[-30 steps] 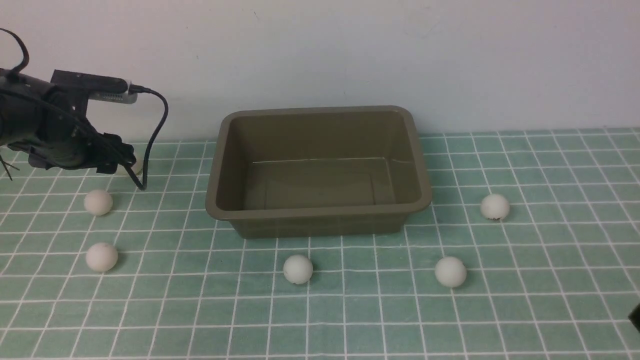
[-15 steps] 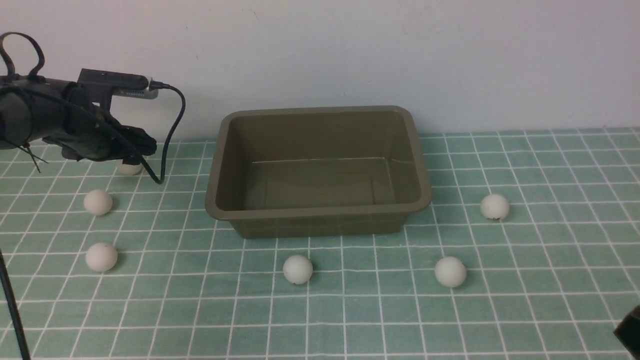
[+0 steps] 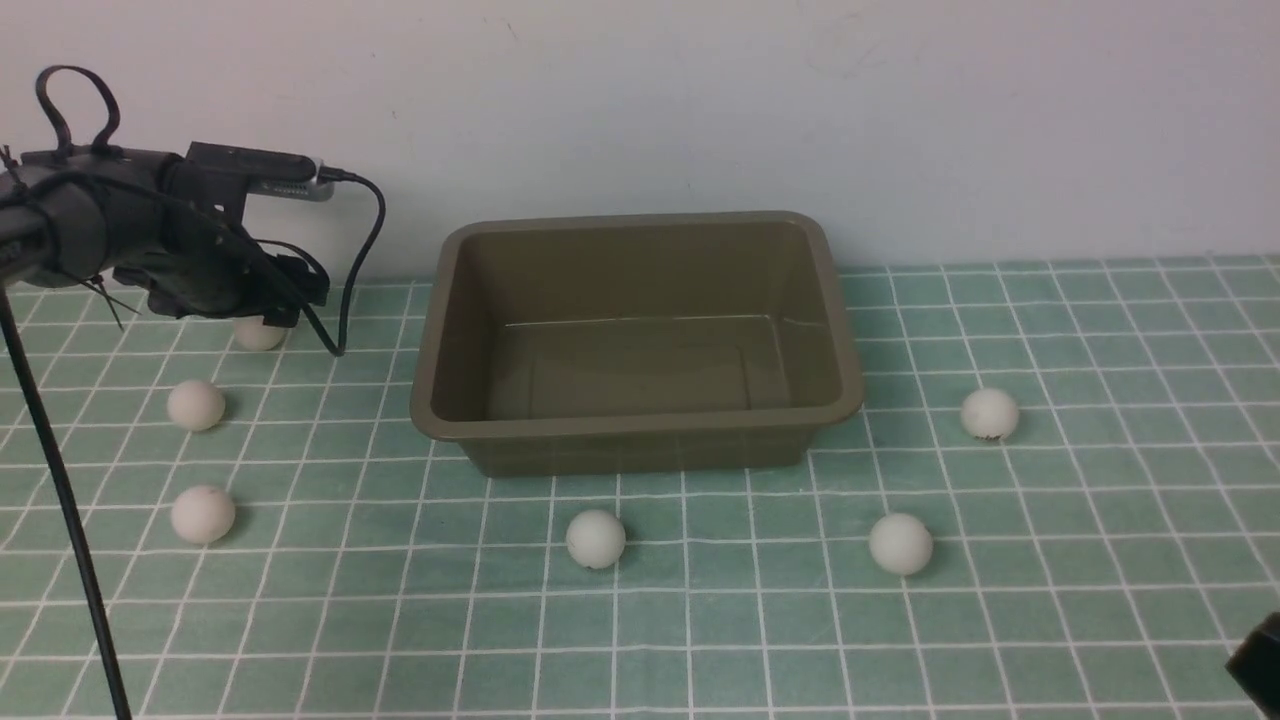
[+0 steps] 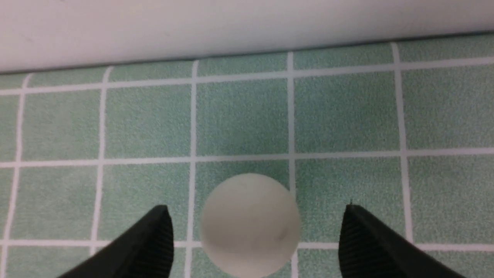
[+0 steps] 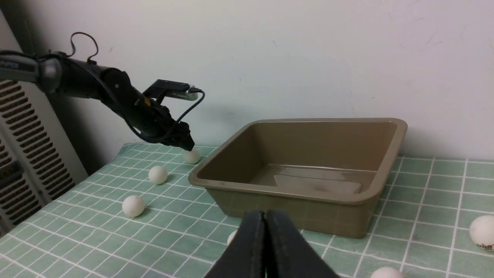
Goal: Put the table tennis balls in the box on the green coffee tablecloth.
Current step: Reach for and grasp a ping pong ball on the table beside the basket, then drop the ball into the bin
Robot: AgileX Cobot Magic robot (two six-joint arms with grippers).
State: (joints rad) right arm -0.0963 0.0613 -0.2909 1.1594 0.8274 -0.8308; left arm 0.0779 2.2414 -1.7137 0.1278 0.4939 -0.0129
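Reaching for the first ball is the step in hand. The left hand (image 4: 255, 210) hovers with its fingers spread wide, one on each side of a table tennis ball (image 4: 251, 226) and clear of it, so nothing is gripped yet. That ball lies on the green coffee tablecloth (image 3: 700, 620), left of the box (image 3: 640, 424) and level with its far left corner.

The box is empty, so I judge the task to be at its very start. Five more balls lie on the cloth around the box:
- to its left, the farther ball (image 3: 196, 404) and the nearer ball (image 3: 203, 514);
- before its front wall, a front-left ball (image 3: 596, 538) and a front-right ball (image 3: 901, 543);
- to its right, a right-side ball (image 3: 990, 413).

The right hand (image 5: 265, 218) is pressed together on nothing, low and in front of the box.

The next move probably calls for setting the fingers level with the ball's widest part and closing gently, since a light, smooth ball could roll away or squirt out. After that comes a lift clear of the flared rim.
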